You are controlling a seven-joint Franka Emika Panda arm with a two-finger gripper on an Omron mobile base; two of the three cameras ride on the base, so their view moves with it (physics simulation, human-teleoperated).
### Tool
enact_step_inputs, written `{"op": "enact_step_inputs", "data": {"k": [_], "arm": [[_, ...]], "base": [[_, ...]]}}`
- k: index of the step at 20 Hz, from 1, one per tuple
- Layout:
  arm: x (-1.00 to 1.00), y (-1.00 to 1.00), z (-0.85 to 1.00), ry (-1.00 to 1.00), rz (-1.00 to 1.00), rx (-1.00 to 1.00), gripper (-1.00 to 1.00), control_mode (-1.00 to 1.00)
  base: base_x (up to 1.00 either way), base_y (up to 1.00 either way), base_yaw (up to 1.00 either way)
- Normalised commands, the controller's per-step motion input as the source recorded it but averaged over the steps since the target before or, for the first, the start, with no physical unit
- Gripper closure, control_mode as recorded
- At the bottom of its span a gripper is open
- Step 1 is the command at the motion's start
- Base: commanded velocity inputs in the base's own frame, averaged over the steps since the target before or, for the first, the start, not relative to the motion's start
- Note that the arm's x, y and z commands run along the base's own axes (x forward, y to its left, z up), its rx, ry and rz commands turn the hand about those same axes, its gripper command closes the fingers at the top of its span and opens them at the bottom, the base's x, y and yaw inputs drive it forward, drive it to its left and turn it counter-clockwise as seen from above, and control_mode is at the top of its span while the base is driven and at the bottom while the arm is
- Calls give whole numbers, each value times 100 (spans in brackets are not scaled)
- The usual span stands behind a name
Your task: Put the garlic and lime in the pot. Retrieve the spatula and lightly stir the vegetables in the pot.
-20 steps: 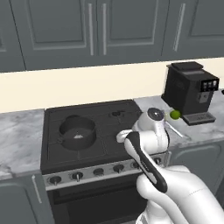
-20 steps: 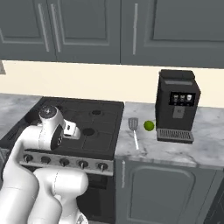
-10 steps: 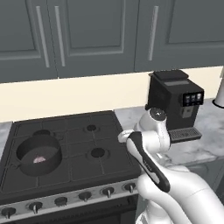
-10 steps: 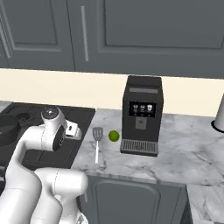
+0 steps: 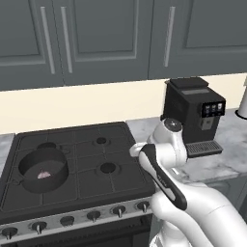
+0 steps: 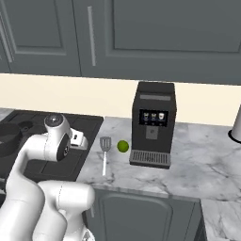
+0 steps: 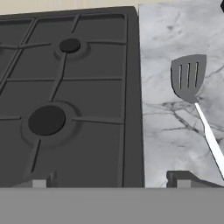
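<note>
1. Garlic (image 5: 44, 174), a pale pinkish lumpy bulb, lies inside the round dark grey metal pot (image 5: 42, 169) on the stove's front-left burner in the left base view, so that half looks done.
2. Right base view: the small yellow-green lime (image 6: 123, 146) sits on the grey marble counter (image 6: 197, 160) just beside the grey-bladed, thin-handled spatula (image 6: 105, 149), near the black coffee machine (image 6: 152, 124), both unclaimed.
3. Hand view: the hand (image 7: 112, 181) hangs wide open and empty over the stove's edge, likely bound for the lime.

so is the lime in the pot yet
No, the lime sits on the counter between the spatula and the coffee machine.
</note>
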Motion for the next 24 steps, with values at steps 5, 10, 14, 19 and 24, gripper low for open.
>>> {"op": "enact_step_inputs", "data": {"k": [5,10,14,19,24], "arm": [[0,0,0,0,0,0,-100,100],[0,-3,0,11,-10,0,-100,-100],[8,-22,0,30,-28,0,-100,-100],[43,-48,28,27,-50,5,-100,-100],[86,-29,13,20,-44,1,-100,-100]], "base": [[0,0,0],[0,0,0],[0,0,0],[0,0,0],[0,0,0]]}}
